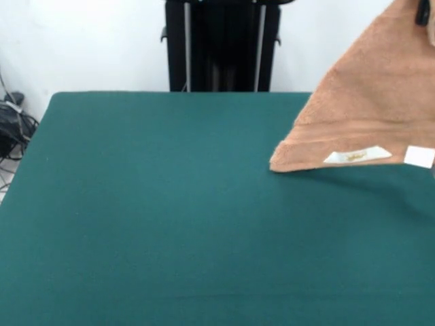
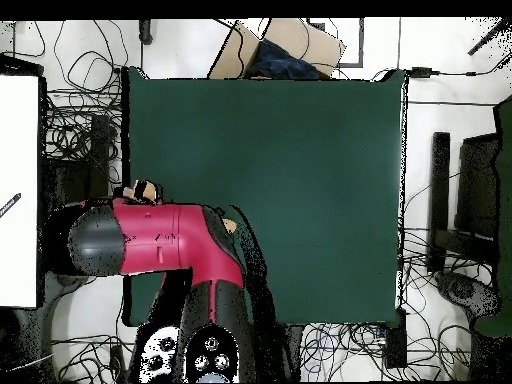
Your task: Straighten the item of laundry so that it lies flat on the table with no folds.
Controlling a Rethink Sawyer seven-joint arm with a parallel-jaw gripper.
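The table (image 1: 163, 217), covered in dark-green cloth, fills most of the front view and is largely bare. Over its right side the item of laundry (image 1: 370, 102), a tan terry towel, is hung in the air from a point near the picture's top right corner. It drapes down as a slanted sheet, and even its lower banded edge, where two white tags (image 1: 357, 155) are seen, appears to hang clear of the cloth. In the overhead view the spot is covered by the red and black arm (image 2: 165, 240), with only small scraps of tan seen at its edges.

The gripper (image 1: 425, 13) is glimpsed only as a dark shape at the towel's top; whether it is clamped on the fabric cannot be told, though the hanging towel suggests it is held.

The step in hand is judged to be the lift-and-carry before spreading. A drag toward the table's middle, then a gradual lowering, would be called for so that the towel is laid out without folds.
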